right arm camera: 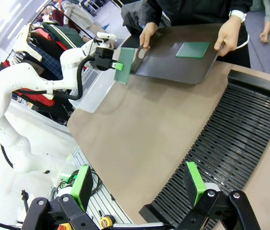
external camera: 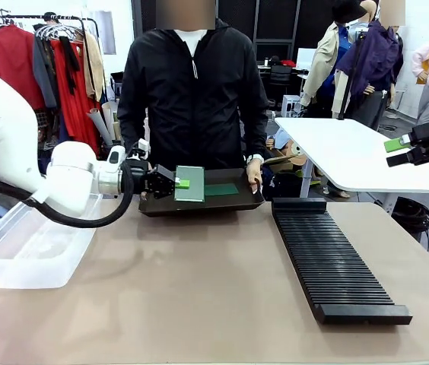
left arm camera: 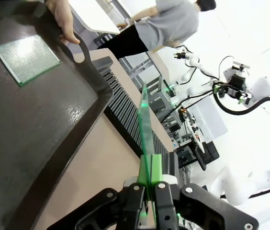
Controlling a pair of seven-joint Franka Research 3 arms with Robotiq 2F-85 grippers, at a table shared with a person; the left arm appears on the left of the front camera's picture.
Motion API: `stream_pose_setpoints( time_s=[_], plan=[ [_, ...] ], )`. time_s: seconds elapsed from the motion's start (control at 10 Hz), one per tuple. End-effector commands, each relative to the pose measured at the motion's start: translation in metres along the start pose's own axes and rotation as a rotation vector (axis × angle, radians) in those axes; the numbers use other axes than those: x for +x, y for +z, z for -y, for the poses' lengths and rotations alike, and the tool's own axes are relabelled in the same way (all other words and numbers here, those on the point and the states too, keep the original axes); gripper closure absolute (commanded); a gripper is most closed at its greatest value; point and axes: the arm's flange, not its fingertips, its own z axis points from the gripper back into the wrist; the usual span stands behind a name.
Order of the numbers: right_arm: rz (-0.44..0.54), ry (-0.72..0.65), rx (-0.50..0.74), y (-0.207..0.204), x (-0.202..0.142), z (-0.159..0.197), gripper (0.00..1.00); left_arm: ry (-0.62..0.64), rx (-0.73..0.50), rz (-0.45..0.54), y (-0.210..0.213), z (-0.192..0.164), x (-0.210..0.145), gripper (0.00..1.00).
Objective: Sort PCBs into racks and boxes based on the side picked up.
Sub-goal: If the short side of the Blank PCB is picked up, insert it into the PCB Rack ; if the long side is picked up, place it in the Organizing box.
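tan table in a clothes-racked room; left jaws clamp a pcb; right jaws wide

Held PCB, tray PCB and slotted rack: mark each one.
Held PCB (external camera: 195,188), front view, middle of its facing side.
Tray PCB (left arm camera: 27,58), left wrist view, centre of its face.
Slotted rack (external camera: 332,258), front view, middle of its slots.

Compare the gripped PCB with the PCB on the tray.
The gripped PCB stands on edge, the tray PCB lies flat. The gripped PCB is clamped in the left gripper, the tray PCB rests loose on the tray. Both are thin green rectangles.
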Motion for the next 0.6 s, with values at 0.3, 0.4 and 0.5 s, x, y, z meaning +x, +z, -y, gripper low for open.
stream_pose_setpoints(
  time_s=[0.3, 0.4, 0.5],
  plan=[
    [0.009, 0.005, 0.008, 0.0, 0.0, -0.001, 0.0, 0.127, 0.091, -0.045, 0.059, 0.064, -0.025, 1.0],
    [0.009, 0.005, 0.008, 0.0, 0.0, -0.001, 0.0, 0.167, 0.111, -0.073, 0.075, 0.077, -0.027, 1.0],
    [0.009, 0.005, 0.008, 0.0, 0.0, -0.001, 0.0, 0.207, 0.147, -0.074, 0.092, 0.09, -0.027, 1.0]
  ],
)
